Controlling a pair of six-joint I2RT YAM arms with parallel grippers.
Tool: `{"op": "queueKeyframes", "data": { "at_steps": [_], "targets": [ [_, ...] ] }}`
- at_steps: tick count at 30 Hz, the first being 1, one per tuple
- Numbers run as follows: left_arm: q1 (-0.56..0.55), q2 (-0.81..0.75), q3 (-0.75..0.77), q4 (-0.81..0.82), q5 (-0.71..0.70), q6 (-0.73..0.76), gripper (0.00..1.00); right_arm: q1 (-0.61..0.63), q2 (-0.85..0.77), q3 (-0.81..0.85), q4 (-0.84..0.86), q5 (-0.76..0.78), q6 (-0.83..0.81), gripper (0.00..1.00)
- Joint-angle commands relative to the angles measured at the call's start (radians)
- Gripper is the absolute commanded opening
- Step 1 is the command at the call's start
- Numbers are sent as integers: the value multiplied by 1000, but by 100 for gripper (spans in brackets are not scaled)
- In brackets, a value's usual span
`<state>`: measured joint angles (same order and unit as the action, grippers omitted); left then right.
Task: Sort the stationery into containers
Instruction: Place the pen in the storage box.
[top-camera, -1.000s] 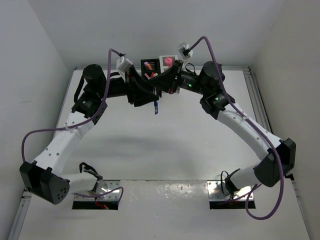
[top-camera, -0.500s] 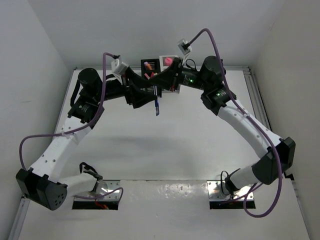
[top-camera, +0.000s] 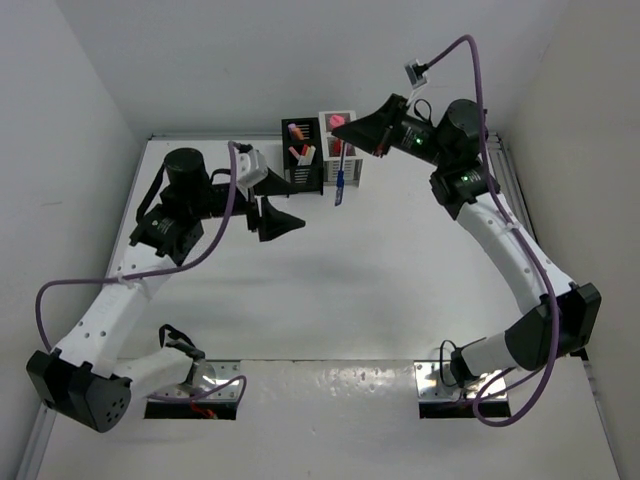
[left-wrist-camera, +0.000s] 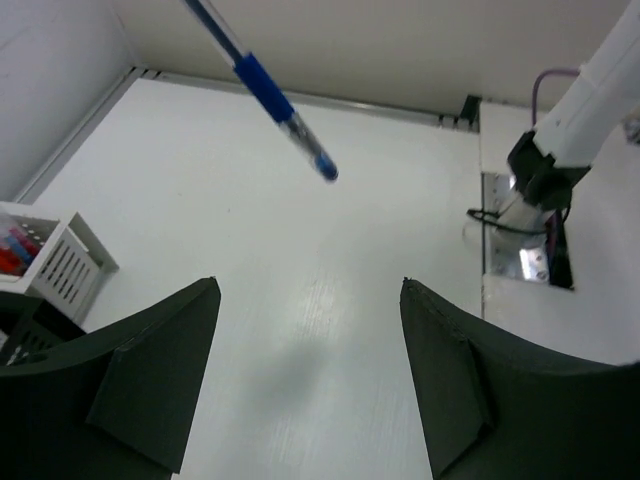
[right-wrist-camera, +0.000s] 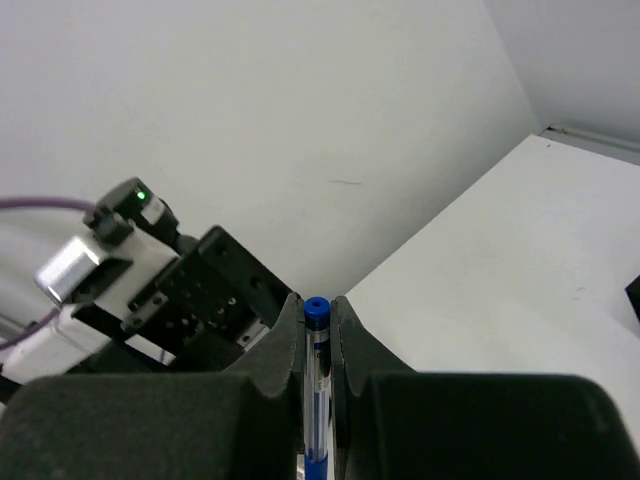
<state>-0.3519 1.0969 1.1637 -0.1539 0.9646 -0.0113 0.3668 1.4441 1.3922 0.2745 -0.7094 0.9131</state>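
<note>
Two arms reach over the white table (top-camera: 330, 290), and two pen holders stand joined at its far edge: one black holder (top-camera: 302, 177) on the left and one white holder (top-camera: 354, 170) on the right.

The right tool (top-camera: 345, 137) is clamped on a single blue pen (top-camera: 341, 186). It grips the pen near its top, so the pen hangs tip down, close in front of the white holder and clear of the table. From the right wrist, the pen's blue cap (right-wrist-camera: 317, 310) pokes up between the two dark fingers (right-wrist-camera: 275, 360), which press against it on both sides.

The left tool (top-camera: 285, 202) has its jaws wide apart with nothing between them. It sits in front of the black holder, to the left of the hanging pen. From the left wrist, the pen crosses the upper part of the view at a slant, well beyond the two fingers (left-wrist-camera: 150, 390).

The black holder shows about five items: one purple, one orange, one pink, one red (top-camera: 297, 152) and one white (top-camera: 309, 150). In the white holder sit one stubby pink piece (top-camera: 338, 121) and something red (top-camera: 335, 147); I cannot count the red things.
</note>
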Motion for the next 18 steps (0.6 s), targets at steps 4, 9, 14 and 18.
{"op": "queueKeyframes", "data": {
  "at_steps": [4, 9, 14, 18],
  "targets": [
    [-38, -98, 11, -214, -114, 615, 78, -28, -4, 7, 20, -21, 228, 0],
    [-136, -218, -91, -205, -263, 1106, 77, -2, 13, -80, -112, -48, 288, 0],
    [-240, -356, -281, -134, -334, 1523, 77, 14, 22, -189, -129, -68, 336, 0],
    [-283, -397, -386, -95, -320, 1646, 77, 15, 32, -202, -126, -79, 365, 0]
  ]
}}
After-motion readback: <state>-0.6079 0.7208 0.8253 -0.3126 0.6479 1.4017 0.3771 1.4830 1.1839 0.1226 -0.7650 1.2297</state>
